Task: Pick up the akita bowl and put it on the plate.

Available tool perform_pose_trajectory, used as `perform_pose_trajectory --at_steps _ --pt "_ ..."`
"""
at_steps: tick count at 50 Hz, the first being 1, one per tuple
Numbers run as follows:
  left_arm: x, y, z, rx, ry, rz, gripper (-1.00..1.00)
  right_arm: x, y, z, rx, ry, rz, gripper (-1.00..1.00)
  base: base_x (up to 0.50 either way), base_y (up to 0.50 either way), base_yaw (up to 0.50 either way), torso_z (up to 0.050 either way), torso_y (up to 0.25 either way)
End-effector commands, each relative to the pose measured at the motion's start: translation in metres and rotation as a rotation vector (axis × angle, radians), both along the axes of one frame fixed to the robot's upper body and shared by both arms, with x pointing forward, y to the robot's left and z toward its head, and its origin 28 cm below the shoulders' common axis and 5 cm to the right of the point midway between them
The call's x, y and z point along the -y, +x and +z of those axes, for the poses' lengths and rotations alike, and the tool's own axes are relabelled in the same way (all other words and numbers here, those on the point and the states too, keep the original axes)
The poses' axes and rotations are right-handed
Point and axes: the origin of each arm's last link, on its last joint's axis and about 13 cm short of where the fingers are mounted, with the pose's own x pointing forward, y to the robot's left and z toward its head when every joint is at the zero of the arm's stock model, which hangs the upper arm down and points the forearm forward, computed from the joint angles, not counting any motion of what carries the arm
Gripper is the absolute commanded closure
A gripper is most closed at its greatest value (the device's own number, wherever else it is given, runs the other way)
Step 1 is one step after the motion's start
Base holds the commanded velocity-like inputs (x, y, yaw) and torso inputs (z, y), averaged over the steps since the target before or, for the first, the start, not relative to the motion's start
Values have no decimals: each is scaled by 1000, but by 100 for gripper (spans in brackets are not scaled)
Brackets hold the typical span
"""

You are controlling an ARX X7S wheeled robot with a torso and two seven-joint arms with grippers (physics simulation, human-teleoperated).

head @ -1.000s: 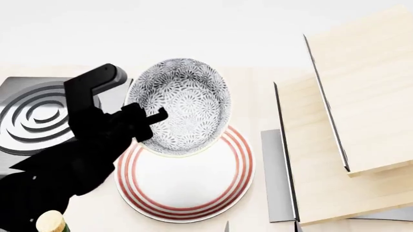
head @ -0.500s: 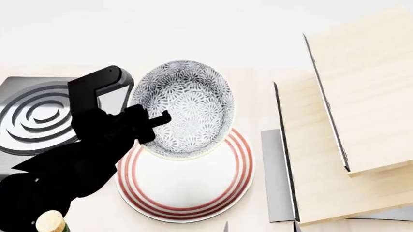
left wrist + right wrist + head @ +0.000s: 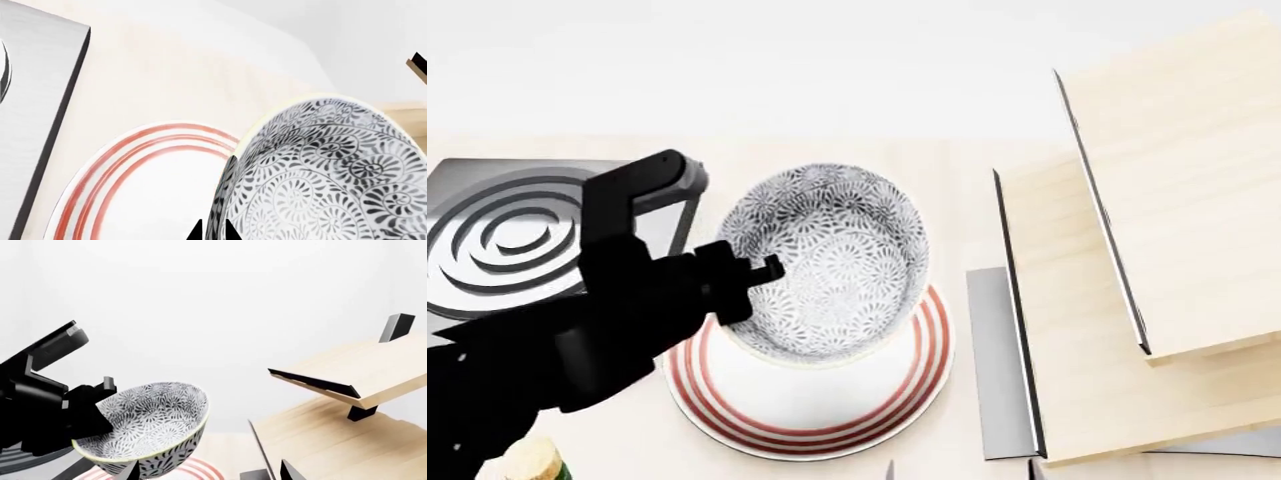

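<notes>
- Your left gripper [image 3: 747, 290] is clamped on the near-left rim of the bowl [image 3: 827, 262], holding it tilted in the air.
- The bowl hangs over the 12 o'clock part of the plate [image 3: 814, 405], not resting on it.
- The stove burner [image 3: 507, 235] sits at the plate's 10 o'clock.
- Your right gripper [image 3: 207, 472] shows only its fingertips, spread apart with nothing between them.

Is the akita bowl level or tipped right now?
Tipped. The akita bowl hangs from the left gripper, its rim slanting, above the plate.
</notes>
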Motion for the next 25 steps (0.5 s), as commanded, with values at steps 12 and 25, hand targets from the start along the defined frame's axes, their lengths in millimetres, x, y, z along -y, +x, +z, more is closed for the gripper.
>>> perform_pose_trajectory --at_steps 12,25 --pt "3 -1 6 -93 -134 -48 100 -1 1 -2 -6 -5 5 -100 0 0 0 0 1" --pt "-1 0 -1 -85 -43 -31 100 0 1 -1 -5 -5 0 -100 0 0 0 0 0"
